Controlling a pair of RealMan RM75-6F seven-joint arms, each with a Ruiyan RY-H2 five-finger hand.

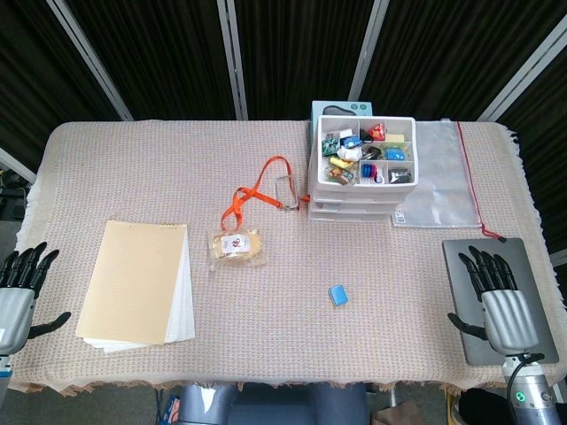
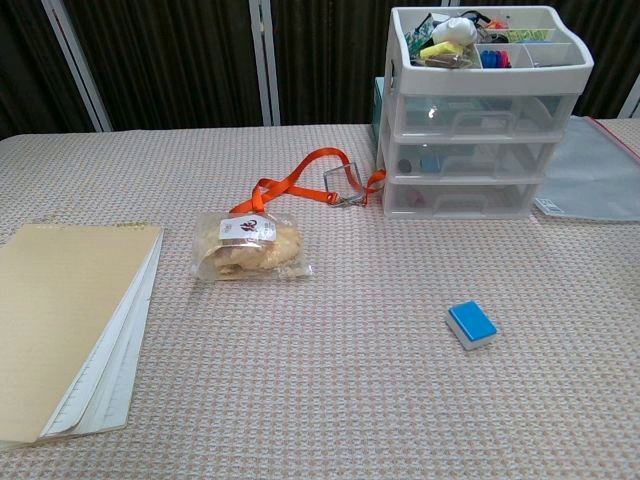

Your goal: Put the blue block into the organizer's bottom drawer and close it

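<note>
The blue block (image 1: 338, 294) (image 2: 471, 324) lies flat on the woven tablecloth, in front of the organizer. The white three-drawer organizer (image 1: 365, 168) (image 2: 485, 120) stands at the back right, its top tray full of small items. Its bottom drawer (image 2: 461, 197) is pushed in. In the head view, my left hand (image 1: 18, 288) hovers at the table's left edge, fingers spread, holding nothing. My right hand (image 1: 498, 297) hovers over a grey tablet at the right edge, also spread and empty. Neither hand shows in the chest view.
An orange lanyard with a badge holder (image 1: 263, 190) (image 2: 318, 183) and a bagged snack (image 1: 236, 246) (image 2: 247, 244) lie mid-table. A tan notepad (image 1: 140, 283) (image 2: 65, 320) sits at the left. A clear zip pouch (image 1: 443, 177) (image 2: 595, 170) lies right of the organizer, a grey tablet (image 1: 532, 266) below it.
</note>
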